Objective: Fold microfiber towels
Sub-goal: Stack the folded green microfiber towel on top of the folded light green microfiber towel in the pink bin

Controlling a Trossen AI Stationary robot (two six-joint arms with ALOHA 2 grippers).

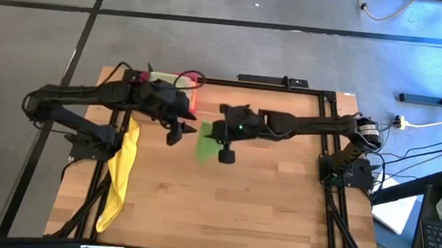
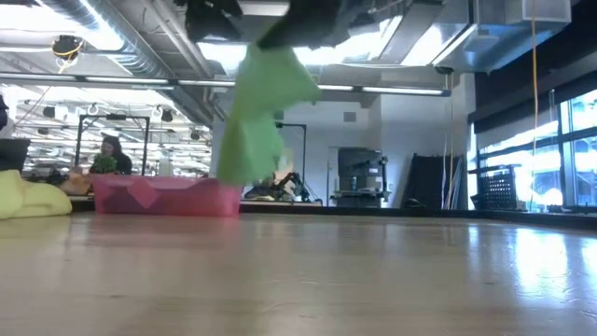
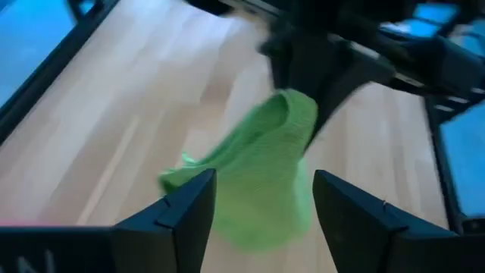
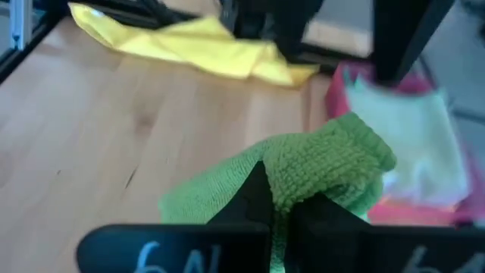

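My right gripper (image 4: pixel 280 196) is shut on a bright green towel (image 1: pixel 206 143) above the middle of the table. In the low view the towel (image 2: pixel 256 112) hangs clear of the tabletop. My left gripper (image 3: pixel 261 216) is open just to the towel's left, and its two fingers (image 3: pixel 182 216) frame the hanging towel (image 3: pixel 258 174); I cannot tell whether they touch it. A yellow towel (image 1: pixel 121 167) lies crumpled along the table's left edge. A pale cloth (image 4: pixel 409 140) lies in the pink-red tray (image 1: pixel 190 97). My right gripper pinches a bunched fold of the green towel at its top (image 4: pixel 303 171) between its two shut fingers. The towel hangs slack below the gripper, lifted clear of the table.
The pink-red tray (image 2: pixel 168 196) stands at the far left, partly under my left arm. A dark metal frame (image 1: pixel 328 93) runs round the table. The wooden tabletop (image 1: pixel 237 214) lies bare toward the near edge. A person (image 2: pixel 110 154) sits in the room beyond.
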